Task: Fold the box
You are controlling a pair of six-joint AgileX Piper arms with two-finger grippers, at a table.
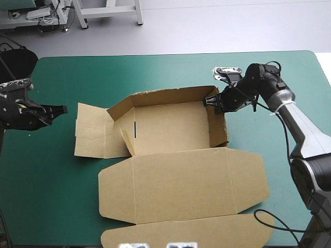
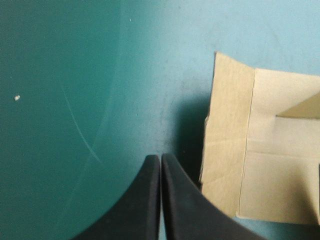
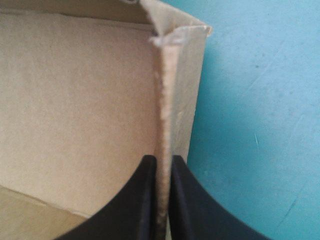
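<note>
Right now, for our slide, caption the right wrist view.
Right gripper pinching the brown box by a raised wall.

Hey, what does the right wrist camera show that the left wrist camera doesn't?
Only the right wrist view: the right gripper, its two black fingers shut on the top edge of a raised wall of the brown cardboard box, near a corner, with the box's inside beside it.
Only the left wrist view: the left gripper, shut on nothing, and a flat flap of the box lying ahead to one side.
Both: brown board and the teal-green table cover.
</note>
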